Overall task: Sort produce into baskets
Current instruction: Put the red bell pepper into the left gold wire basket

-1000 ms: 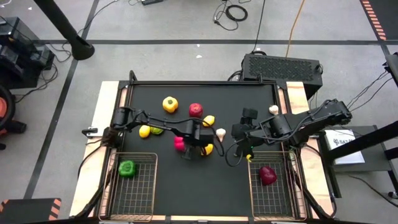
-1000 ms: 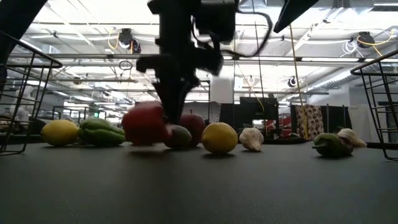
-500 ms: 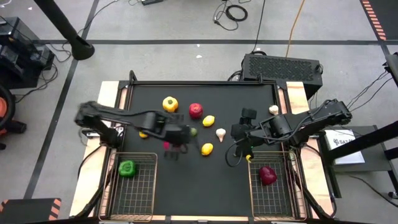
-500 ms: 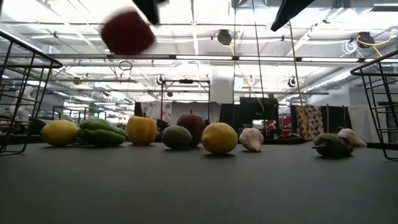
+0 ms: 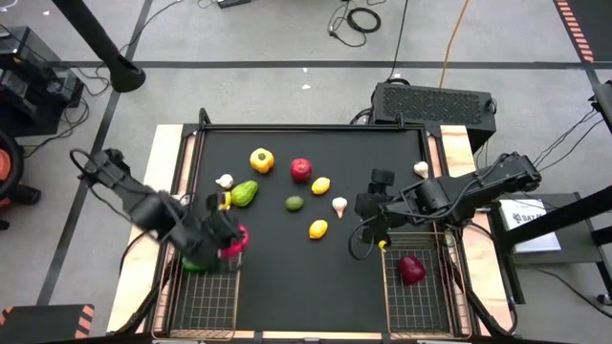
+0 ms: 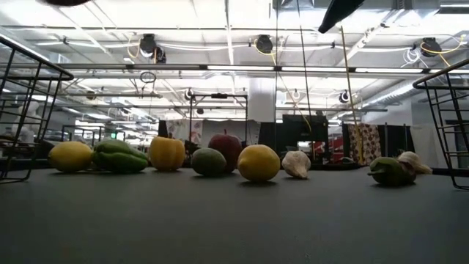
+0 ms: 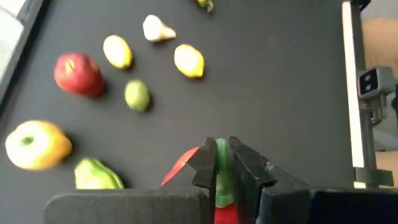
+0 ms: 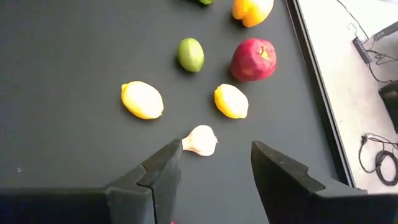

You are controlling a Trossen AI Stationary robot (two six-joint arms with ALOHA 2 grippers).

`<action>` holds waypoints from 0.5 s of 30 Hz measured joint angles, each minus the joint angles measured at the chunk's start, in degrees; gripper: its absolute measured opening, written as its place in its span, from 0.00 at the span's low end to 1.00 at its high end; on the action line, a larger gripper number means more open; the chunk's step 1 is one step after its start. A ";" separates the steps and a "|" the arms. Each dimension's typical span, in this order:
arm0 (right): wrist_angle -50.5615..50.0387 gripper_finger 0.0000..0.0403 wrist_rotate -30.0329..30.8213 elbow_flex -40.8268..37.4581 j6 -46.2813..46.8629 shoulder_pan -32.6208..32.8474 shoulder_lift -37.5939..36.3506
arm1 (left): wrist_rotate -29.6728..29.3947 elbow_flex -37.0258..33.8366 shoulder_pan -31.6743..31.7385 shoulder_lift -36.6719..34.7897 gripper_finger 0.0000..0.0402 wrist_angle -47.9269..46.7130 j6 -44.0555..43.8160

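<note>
My left gripper point(image 5: 226, 245) is shut on a pink-red pepper point(image 5: 235, 238) above the far right corner of the left wire basket point(image 5: 170, 304), which holds a green pepper point(image 5: 194, 259). The pink-red pepper barely shows at the low view's top edge point(image 6: 66, 2). My right gripper point(image 8: 214, 165) is open and empty above the table by the right basket point(image 5: 386, 287), near a garlic bulb point(image 8: 200, 140). That basket holds a dark red piece point(image 5: 411, 269). My left gripper pinches the pepper's green stem point(image 7: 222, 182) between its two fingers, which come from above. The red body point(image 7: 180, 175) hangs below the fingers, lifted clear of the table and the basket.
Loose on the black table lie a yellow pepper point(image 5: 262, 161), a red apple point(image 5: 301, 170), three lemons point(image 5: 321, 185) point(image 5: 317, 229), a lime point(image 5: 295, 203), a green pepper point(image 5: 244, 193) and garlic bulbs point(image 5: 338, 204) point(image 5: 225, 181). Another garlic point(image 5: 421, 169) lies at the right edge.
My left gripper has lifted the pink-red pepper off the middle of the table and carried it fast toward the left and near edges, to above the left basket. The green pepper, garlic and lemon that the arm covered now show.
</note>
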 joint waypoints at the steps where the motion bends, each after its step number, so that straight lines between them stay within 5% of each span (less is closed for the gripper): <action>1: 0.17 0.45 0.00 0.00 0.00 0.00 0.00 | -1.03 -1.61 -1.76 0.01 0.08 0.07 -2.72; 15: 4.85 0.45 0.00 0.00 -4.14 0.00 0.00 | -10.36 -22.98 -13.38 0.20 0.08 2.17 -36.11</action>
